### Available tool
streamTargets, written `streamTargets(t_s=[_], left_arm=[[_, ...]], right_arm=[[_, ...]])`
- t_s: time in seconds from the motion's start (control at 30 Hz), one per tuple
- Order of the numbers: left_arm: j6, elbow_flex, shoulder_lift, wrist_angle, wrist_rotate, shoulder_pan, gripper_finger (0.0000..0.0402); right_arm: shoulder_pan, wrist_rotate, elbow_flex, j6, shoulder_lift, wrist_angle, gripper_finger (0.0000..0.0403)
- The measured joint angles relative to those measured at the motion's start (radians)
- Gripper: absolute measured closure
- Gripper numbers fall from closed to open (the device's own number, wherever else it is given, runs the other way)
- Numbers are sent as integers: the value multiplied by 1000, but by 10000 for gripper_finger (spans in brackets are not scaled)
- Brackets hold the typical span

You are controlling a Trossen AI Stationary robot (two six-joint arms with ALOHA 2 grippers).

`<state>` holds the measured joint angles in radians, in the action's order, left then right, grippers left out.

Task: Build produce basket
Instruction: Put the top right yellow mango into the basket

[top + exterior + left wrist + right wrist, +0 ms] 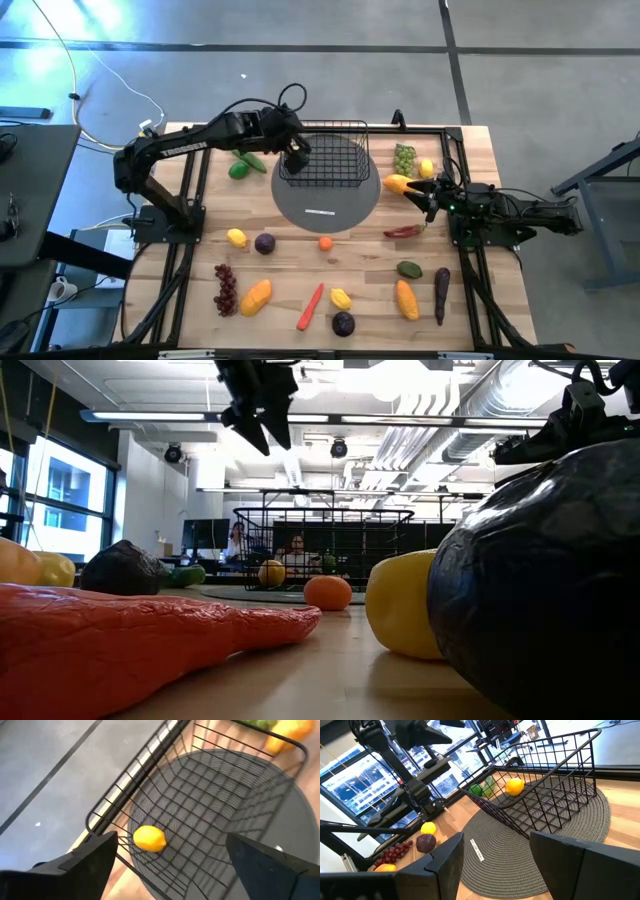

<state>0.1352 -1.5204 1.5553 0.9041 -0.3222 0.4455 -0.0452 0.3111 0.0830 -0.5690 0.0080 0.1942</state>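
From above, I see the basket on the grey mat at the table's far middle. My left gripper hangs over the basket's left end. The right gripper hangs raised near the table's right edge, just beside a mango, with green grapes and a small lemon beyond it and a red chili on the near side. The rest of the produce is spread over the near half of the table: red grapes, a carrot, 2 plums, an eggplant.

At table height, I see the left gripper above the basket, its fingers apart and holding nothing. A lemon rests inside the basket. A small orange fruit lies on the table in front of it. The carrot and a dark plum fill the foreground.

Through the left wrist, I look down into the basket: its 2 fingers stand wide apart with the lemon lying on the mesh floor between them, untouched.

Through the right wrist, its fingers stand parted with nothing between them, aimed at the mat and basket, where the lemon shows against the far wall.
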Motion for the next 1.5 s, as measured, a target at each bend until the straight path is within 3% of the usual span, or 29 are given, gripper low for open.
streamTargets(t_s=[0.17, 0.4, 0.67, 1.03, 1.5], left_arm=[[0, 0, -5, 29, 8, -39, 4], [-102, 0, -6, 32, 24, -85, 2], [-78, 0, -6, 43, 40, -129, 3], [129, 0, -6, 64, 183, -224, 4], [409, 0, -6, 63, 179, -353, 4]], right_arm=[[0, 0, 0, 0, 0, 0, 194], [0, 0, 0, 0, 0, 0, 194], [0, 0, 0, 0, 0, 0, 194], [0, 0, 0, 0, 0, 0, 194], [0, 0, 0, 0, 0, 0, 194]])
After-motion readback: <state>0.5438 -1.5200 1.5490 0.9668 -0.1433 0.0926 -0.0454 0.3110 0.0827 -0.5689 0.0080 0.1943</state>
